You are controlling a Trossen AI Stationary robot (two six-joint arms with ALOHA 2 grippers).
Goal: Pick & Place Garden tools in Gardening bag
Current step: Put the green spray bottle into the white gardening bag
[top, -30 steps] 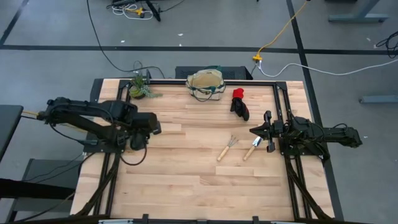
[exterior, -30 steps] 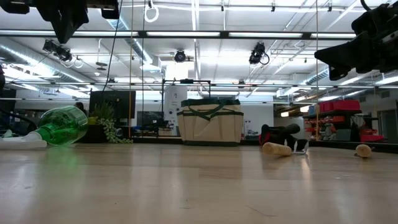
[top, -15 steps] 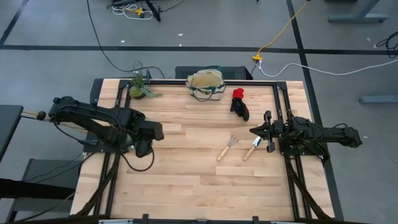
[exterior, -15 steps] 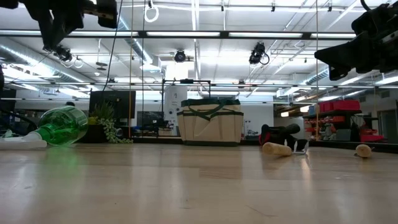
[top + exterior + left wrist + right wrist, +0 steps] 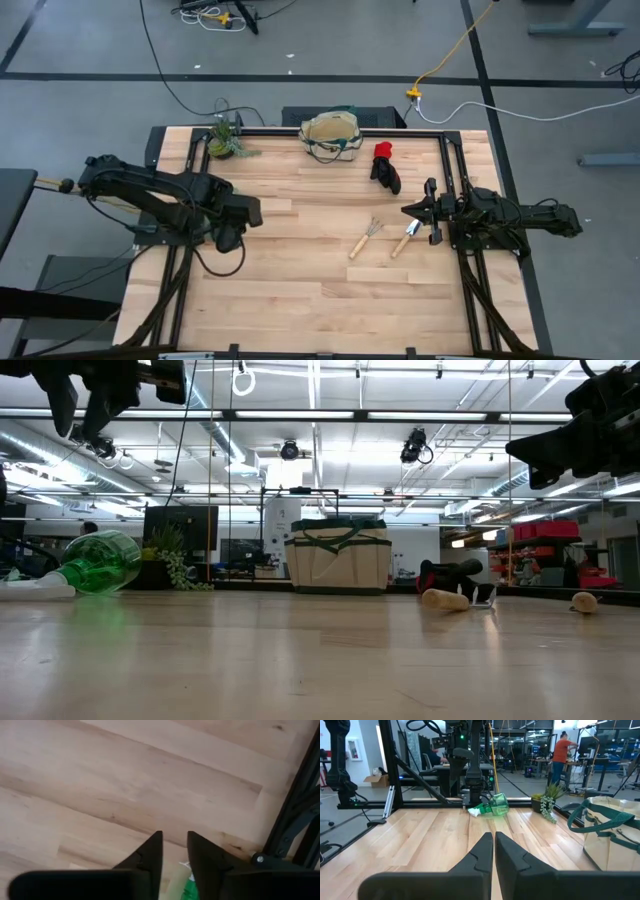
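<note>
The left gripper (image 5: 174,851) is held above the table's left side with its fingers slightly parted and nothing between them, apparently readied for the green rounded translucent plastic item (image 5: 100,563) lying just beneath. The right gripper (image 5: 493,851) is kept closed and empty at the right side. The wooden-handled hand rake (image 5: 364,238), wooden-handled trowel (image 5: 405,238) and red-and-black glove (image 5: 385,166) are left out on the wooden table (image 5: 300,290); the beige fabric tote with dark green trim (image 5: 331,133) is stood at the far edge, upright for loading.
</note>
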